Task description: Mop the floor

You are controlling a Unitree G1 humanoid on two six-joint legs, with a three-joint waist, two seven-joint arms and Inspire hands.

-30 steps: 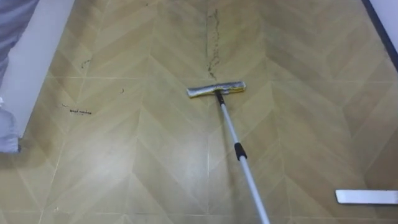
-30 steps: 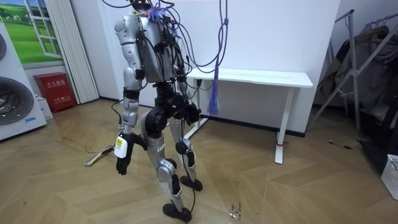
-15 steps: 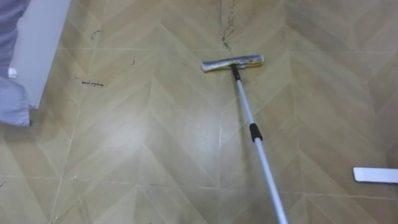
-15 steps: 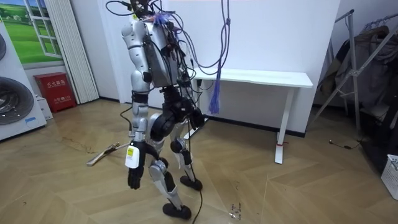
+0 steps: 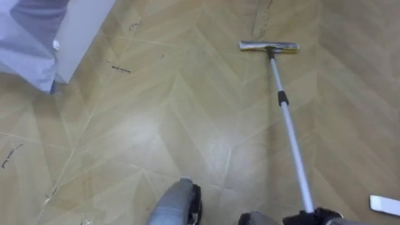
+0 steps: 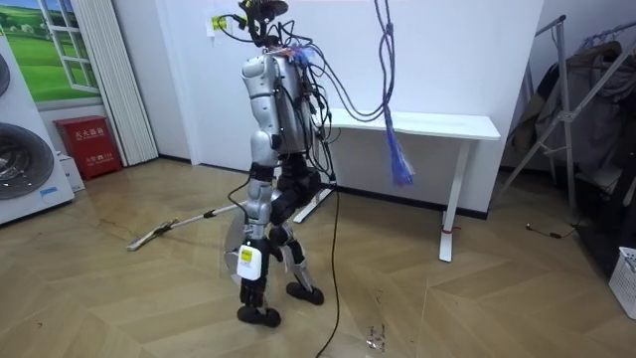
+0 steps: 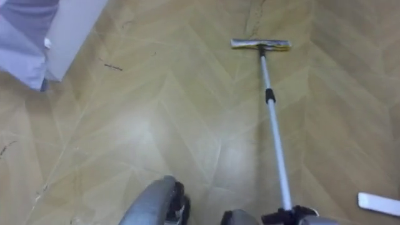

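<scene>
R hand (image 5: 320, 217), bottom edge, curled round near end of silver-poled flat mop (image 5: 287, 119); its head flat on tan herringbone wood floor (image 5: 156, 125), well ahead of hand. L hand (image 6: 249, 290) hangs by leg, grip can't tell.

The robot stands upright on its 2 legs, its front turned toward the room view's left. Its left arm, the one nearer the room camera, hangs almost straight down along the body with the elbow barely bent. The left hand (image 6: 250, 285) dangles low beside the leg, fingers loose and pointing at the floor, holding nothing. The right arm is drawn in front of the torso, its forearm entering at the lower right of the eye views. There the right hand (image 5: 325, 217) is closed around the upper end of the mop pole (image 5: 290, 134), at about hip level.
</scene>
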